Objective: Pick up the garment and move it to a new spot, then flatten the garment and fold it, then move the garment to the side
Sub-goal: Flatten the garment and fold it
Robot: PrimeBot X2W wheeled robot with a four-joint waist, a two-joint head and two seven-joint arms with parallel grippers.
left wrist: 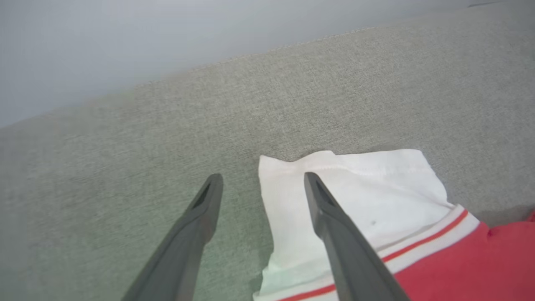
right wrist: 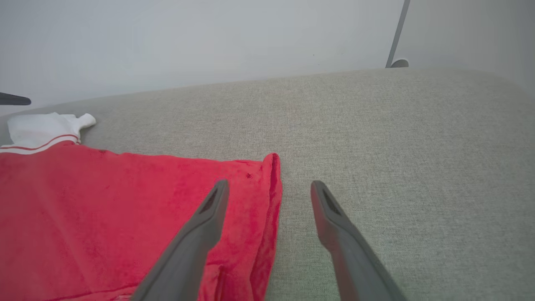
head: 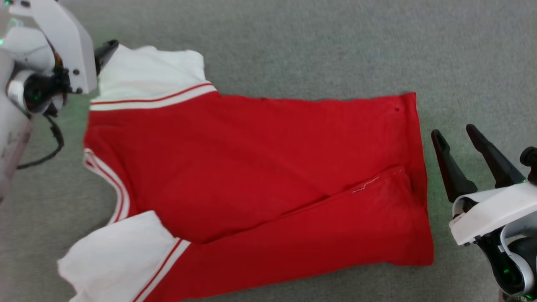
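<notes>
The red jersey (head: 260, 167) is lying spread on grey upholstery (head: 335, 42). The left gripper (left wrist: 262, 175), fingers apart, is straddling the far-left white sleeve (left wrist: 376, 192). The right gripper (head: 453, 130), also apart, is hovering at the right hem (right wrist: 271, 188). Both should be pinching together and lifting evenly.

The garment (head: 251, 167) lies flat on the tabletop (head: 335, 50), stretched sideways between the two end effectors. Its hem (head: 419, 176) lies just to the left of the right end effector (head: 454, 132), close beside it but apart. Its far sleeve (head: 151, 71) sits at the left end effector (left wrist: 262, 177): one finger is over the sleeve's edge, the other over bare tabletop beside it. The near sleeve (head: 117, 256) lies well apart from both end effectors. The garment's near side is folded in over its body.
</notes>
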